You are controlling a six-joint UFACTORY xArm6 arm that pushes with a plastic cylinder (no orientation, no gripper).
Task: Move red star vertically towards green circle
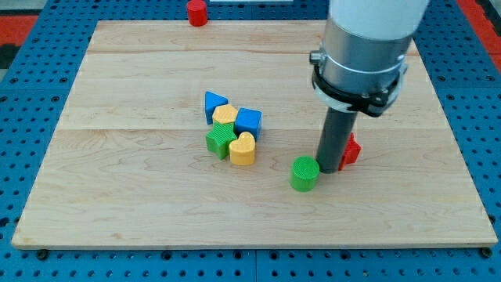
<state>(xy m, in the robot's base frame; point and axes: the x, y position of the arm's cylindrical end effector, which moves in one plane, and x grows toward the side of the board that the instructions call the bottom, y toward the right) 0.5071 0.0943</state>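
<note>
**Red star nearly at green circle: finish with a short, squared push**

Nearest the view's bottom: green circle (304,173), standing alone on the tabletop (117,204). The tip (329,168) sits just beside it on the view's right, very close or touching; can't tell which.

No claw on this arm, only the straight rod, so nothing is open, closed or held. It only pushes.

Red star (350,150) is directly behind the rod, mostly hidden; only its right part shows. It looks in contact with the rod and sits slightly up and right of the green circle, close by.

Judgement: the task is near done, with only a small gap left. To do it well:
- Bring the tip round to the star's far side (the view's top) and push straight down the view.
- Keep the stroke short and through the star's middle; an off-centre push on its points probably spins it.
- Stop before the star shunts the circle away.

Further up, well to the view's left: a cluster of yellow heart (243,149), green block (219,140), yellow block (225,114), blue cube (248,121) and blue triangle (214,103). It's clear of the path.

Farthest: red cylinder (196,12) at the top edge, irrelevant.
</note>
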